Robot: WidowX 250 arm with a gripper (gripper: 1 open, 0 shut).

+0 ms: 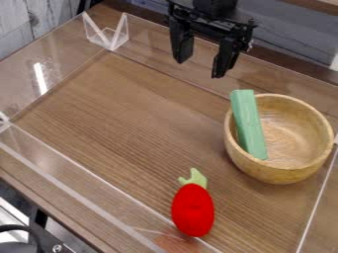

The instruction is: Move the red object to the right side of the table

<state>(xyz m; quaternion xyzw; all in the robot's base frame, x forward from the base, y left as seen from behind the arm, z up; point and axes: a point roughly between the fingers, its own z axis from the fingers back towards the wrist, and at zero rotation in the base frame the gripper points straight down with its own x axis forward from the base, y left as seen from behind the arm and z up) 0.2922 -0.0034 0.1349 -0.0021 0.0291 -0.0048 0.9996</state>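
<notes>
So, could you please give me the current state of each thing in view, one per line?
gripper: open, empty, pointing down above the far part of the table.
red object: lying on the table near the front edge, untouched, apart from the bowl.
green block: leaning in the wooden bowl, one end over the rim.
wooden bowl: upright on the table, holding the green block.
table: bordered by low clear walls.

Blk arm (long slim jaws).
</notes>
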